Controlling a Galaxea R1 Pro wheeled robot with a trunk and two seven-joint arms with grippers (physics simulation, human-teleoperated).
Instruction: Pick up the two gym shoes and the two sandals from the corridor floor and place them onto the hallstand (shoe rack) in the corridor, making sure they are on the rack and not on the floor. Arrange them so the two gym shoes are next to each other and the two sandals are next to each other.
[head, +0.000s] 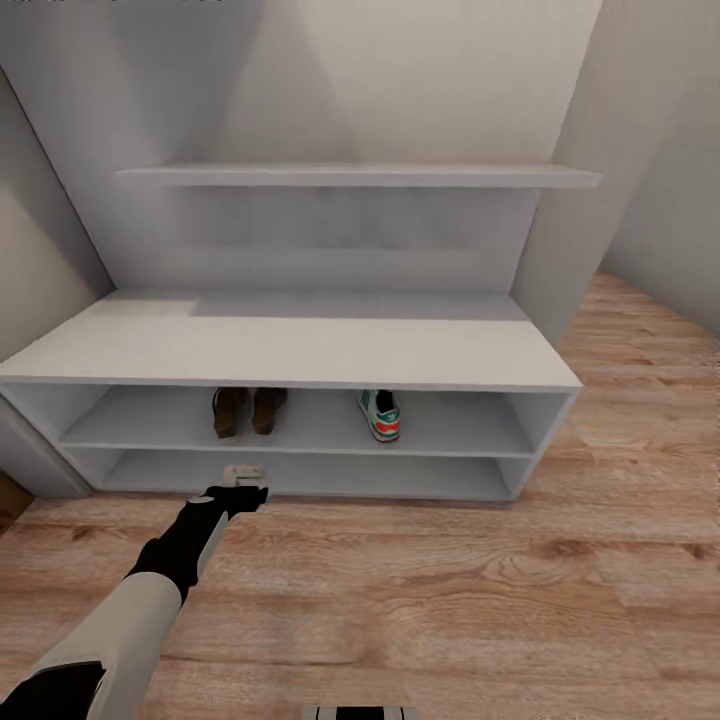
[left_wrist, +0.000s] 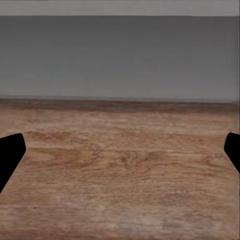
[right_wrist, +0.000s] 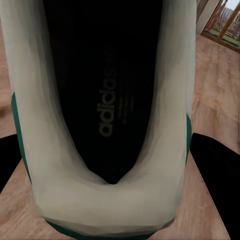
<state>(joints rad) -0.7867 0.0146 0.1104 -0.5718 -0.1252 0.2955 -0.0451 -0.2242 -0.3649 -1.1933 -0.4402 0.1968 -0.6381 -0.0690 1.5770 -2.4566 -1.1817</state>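
Note:
The white hallstand (head: 300, 345) stands against the wall. On its upper open shelf, two brown sandals (head: 248, 408) sit side by side at the left, and one gym shoe (head: 381, 414) sits further right, its heel facing out. My left gripper (head: 245, 480) hovers low over the corridor floor (head: 450, 580), just in front of the rack's bottom shelf. In the left wrist view this gripper (left_wrist: 120, 152) is open, with nothing between its fingers (left_wrist: 10, 155). The second gym shoe (right_wrist: 105, 200), seen from above into its dark insole, is held in my right gripper (right_wrist: 112, 165).
A long wall shelf (head: 360, 176) hangs above the hallstand. Walls close in on both sides, with wood flooring running past the rack's right end (head: 640, 380). In the right wrist view, a doorway with a wooden frame (right_wrist: 220, 25) lies beyond the floor.

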